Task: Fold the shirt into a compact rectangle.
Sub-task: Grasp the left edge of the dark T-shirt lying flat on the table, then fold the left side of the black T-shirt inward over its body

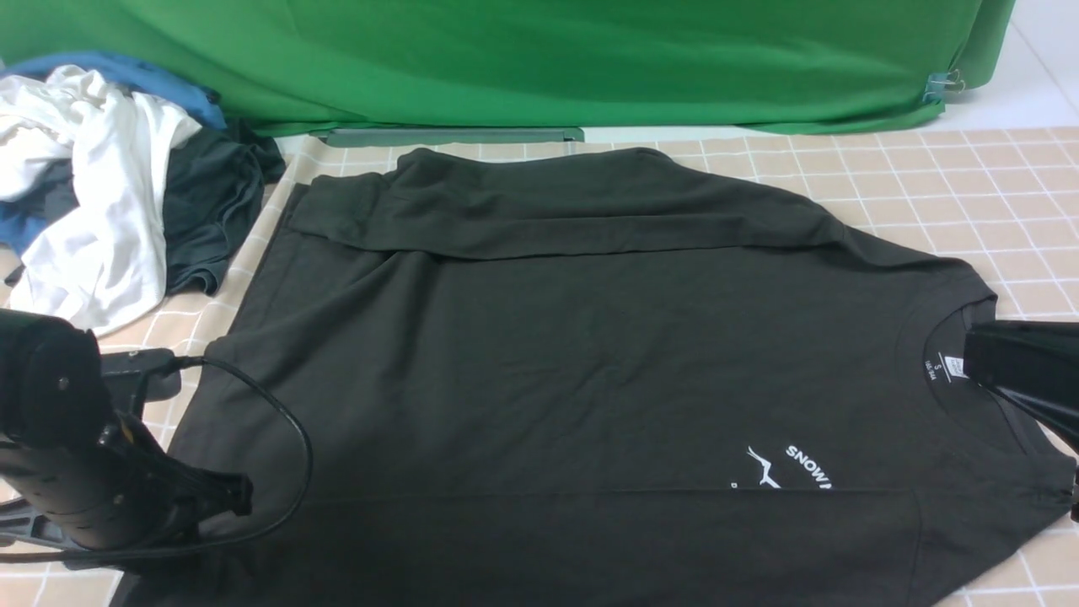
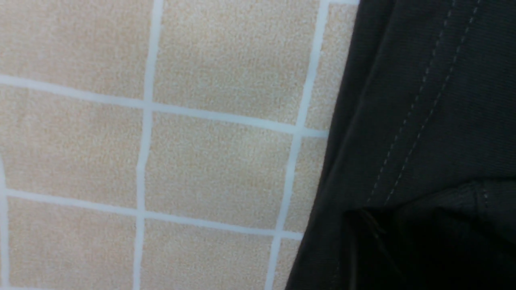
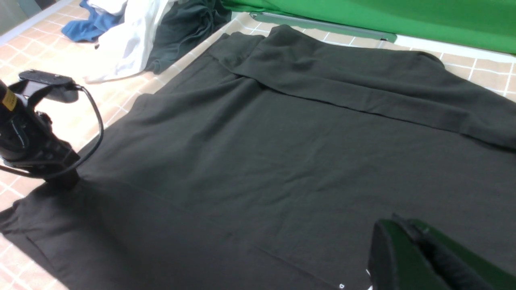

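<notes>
Front view: mid-fold, right gripper (image 1: pixel 971 358) closed at 3 o'clock on the shirt (image 1: pixel 539 354) collar; left gripper (image 1: pixel 238 497), opening untellable, at 8 o'clock hem, likely needs a firm pinch next.

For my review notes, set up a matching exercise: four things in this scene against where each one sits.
Things:
1. shirt
2. white garment
3. green cloth
4. neck label

Places:
A. hanging at the back
B. at the shirt's neck, right side
C. spread across the middle
D. crumpled at far left

Pairs: 1-C, 2-D, 3-A, 4-B.
</notes>
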Available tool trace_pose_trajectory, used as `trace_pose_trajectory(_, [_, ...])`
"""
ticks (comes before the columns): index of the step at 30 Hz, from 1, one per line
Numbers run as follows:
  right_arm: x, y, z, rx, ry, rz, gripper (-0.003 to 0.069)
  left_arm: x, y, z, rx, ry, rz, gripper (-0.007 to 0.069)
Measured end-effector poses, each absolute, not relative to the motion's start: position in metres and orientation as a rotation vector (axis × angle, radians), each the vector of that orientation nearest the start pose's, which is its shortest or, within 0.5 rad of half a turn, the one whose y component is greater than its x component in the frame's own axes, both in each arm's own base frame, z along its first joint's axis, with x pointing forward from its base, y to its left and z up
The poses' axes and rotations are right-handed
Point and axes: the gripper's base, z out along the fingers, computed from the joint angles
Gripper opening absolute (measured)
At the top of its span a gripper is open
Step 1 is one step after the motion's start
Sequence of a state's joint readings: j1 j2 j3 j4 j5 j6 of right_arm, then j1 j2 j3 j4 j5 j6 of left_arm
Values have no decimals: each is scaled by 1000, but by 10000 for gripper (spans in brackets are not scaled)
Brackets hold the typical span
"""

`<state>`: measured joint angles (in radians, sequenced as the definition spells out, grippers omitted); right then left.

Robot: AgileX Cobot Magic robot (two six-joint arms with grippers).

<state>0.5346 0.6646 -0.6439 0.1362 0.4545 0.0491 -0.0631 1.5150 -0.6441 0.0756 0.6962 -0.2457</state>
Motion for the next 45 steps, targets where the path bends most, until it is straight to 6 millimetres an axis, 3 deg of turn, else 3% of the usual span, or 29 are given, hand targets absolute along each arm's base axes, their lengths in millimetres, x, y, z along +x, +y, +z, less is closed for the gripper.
trace_pose_trajectory(2, [113, 73, 332, -399, 1951, 520, 37, 223, -9, 157, -174, 3036, 61, 56])
trace_pose_trajectory(4, [113, 73, 332, -399, 1951, 520, 37, 220, -9, 160, -155, 3038, 72, 36])
trace_pose_trajectory(16, [113, 73, 332, -398, 1949, 520, 37, 211, -10, 207, -143, 2887, 15, 36])
trace_pose_trajectory(23, [114, 73, 335, -390, 1921, 524, 37, 245, -12, 259, -126, 2693, -18, 36])
trace_pose_trajectory(29, [115, 74, 337, -382, 1899, 529, 37, 278, -13, 278, -105, 2613, -1, 36])
trace_pose_trajectory(32, [115, 74, 337, -375, 1899, 534, 37, 290, -14, 274, -93, 2610, 3, 36])
trace_pose_trajectory(36, [115, 74, 337, -360, 1902, 544, 37, 313, -14, 254, -41, 2621, 32, 36])
trace_pose_trajectory(45, [115, 74, 337, -328, 1911, 567, 37, 333, -12, 220, 58, 2648, 120, 44])
